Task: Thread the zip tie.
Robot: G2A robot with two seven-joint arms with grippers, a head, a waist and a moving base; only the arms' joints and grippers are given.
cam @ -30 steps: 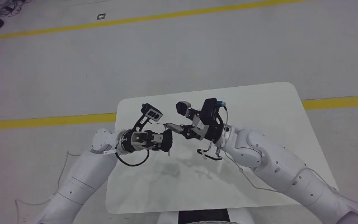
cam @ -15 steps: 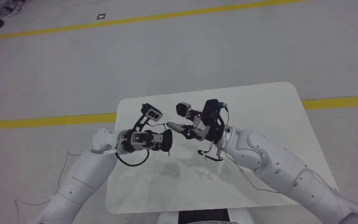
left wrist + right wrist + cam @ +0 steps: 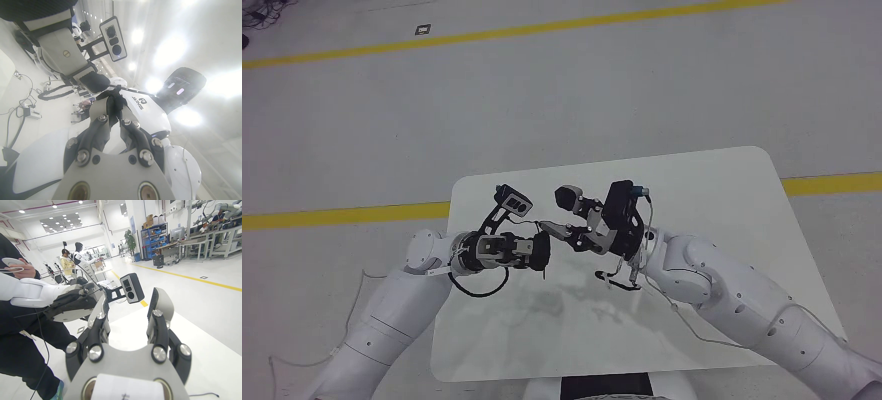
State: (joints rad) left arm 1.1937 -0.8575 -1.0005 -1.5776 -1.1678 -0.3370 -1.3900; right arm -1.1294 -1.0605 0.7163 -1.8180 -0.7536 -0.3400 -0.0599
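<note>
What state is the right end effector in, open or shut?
Open: in the right wrist view the right end effector has its two fingers wide apart, with a clear gap between them.

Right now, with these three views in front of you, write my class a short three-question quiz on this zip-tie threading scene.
1. True or false: the right claw is open.
2. Which claw grips the zip tie? A) left claw B) right claw
3. Fill in: both claws are above a white ____.
Key: 1 true; 2 A; 3 table.
</note>
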